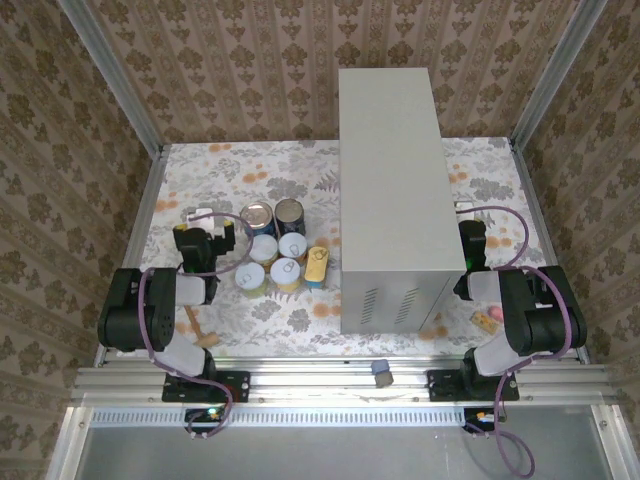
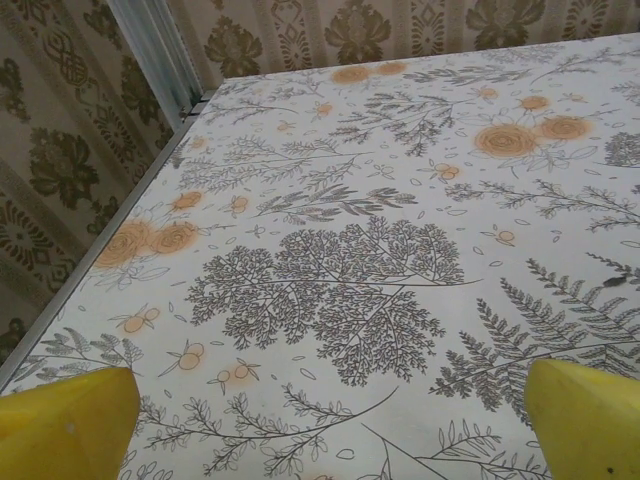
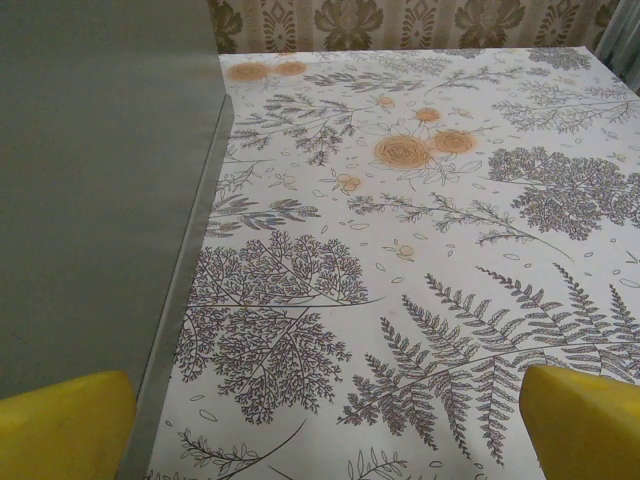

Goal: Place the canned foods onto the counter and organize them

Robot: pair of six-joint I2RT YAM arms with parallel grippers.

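Tins (image 1: 275, 250) grouped on worktop (image 1: 200, 170), left of grey metal box (image 1: 390, 180)
Left hand (image 2: 325, 425) and right hand (image 3: 325, 425) both hover above the floral surface with fingers (image 2: 65, 420) spread wide apart. Seven tins stand just right of the left hand (the flat gold one (image 1: 317, 265) nearest the box); the right hand sits beside the box's right wall.

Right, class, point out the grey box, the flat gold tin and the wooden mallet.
grey box (image 1: 390, 170): top view, its flat top.
flat gold tin (image 1: 317, 266): top view, its lid.
wooden mallet (image 1: 203, 338): top view, its head.
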